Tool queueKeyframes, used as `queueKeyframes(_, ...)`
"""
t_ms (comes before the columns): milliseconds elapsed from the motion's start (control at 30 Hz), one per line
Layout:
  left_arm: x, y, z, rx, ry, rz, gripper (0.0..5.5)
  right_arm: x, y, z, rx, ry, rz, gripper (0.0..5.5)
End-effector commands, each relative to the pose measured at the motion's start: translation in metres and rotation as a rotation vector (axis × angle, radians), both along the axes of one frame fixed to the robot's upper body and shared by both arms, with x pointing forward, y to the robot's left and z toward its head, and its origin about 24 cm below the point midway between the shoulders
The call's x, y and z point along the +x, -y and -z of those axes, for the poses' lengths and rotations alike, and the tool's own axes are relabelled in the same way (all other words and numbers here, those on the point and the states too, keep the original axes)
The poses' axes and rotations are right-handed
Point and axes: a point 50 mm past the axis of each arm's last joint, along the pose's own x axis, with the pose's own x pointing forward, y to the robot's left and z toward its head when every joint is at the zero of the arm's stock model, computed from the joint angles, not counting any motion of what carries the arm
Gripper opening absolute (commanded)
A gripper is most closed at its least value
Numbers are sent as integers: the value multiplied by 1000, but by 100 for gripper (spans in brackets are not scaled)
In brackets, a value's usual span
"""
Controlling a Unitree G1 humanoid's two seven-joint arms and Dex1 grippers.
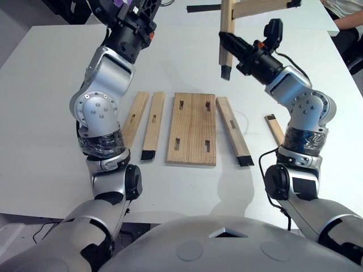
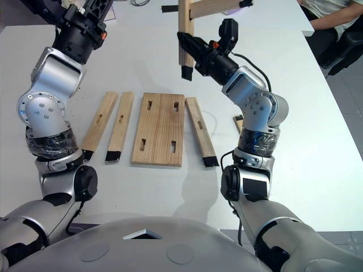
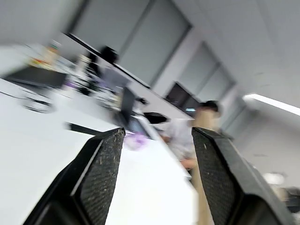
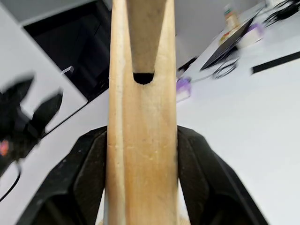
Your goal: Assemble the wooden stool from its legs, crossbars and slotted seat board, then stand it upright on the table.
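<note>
The slotted seat board (image 1: pixel 191 128) lies flat mid-table. Two wooden legs (image 1: pixel 135 118) (image 1: pixel 153 125) with dark tips lie to its left, a third leg (image 1: pixel 233 137) lies to its right, and a short wooden piece (image 1: pixel 274 128) rests farther right beside my right arm. My right gripper (image 1: pixel 229 44) is raised over the far side of the table, shut on an upright leg (image 4: pixel 142 117). A crossbar (image 1: pixel 262 7) is joined to this leg near its top. My left gripper (image 3: pixel 157 135) is held high at the far left, open, with nothing between its fingers (image 3: pixel 105 164).
The white table (image 1: pixel 45 113) has bare room on its left side and along the front edge. A dark strip (image 1: pixel 203 8) lies at the far edge behind the held leg. A thin cable (image 1: pixel 246 120) hangs from my right arm near the right leg.
</note>
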Motion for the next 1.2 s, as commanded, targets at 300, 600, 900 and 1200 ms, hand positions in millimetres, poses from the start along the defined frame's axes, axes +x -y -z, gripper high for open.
queueKeyframes(300, -18, -6, -33, -126, 180, 332, 310, -5, 16, -77, -13, 329, -335, 206)
queueKeyframes(600, -51, 3, -42, -92, 348, 486, 310, -14, 10, -119, -25, 484, -649, 206)
queueKeyframes(900, -62, 5, -43, 53, 420, 612, 373, -6, 11, -122, -159, 516, -778, 206)
queueKeyframes(1200, -58, -2, -39, 114, 421, 642, 381, -8, 16, -98, -298, 536, -875, 206)
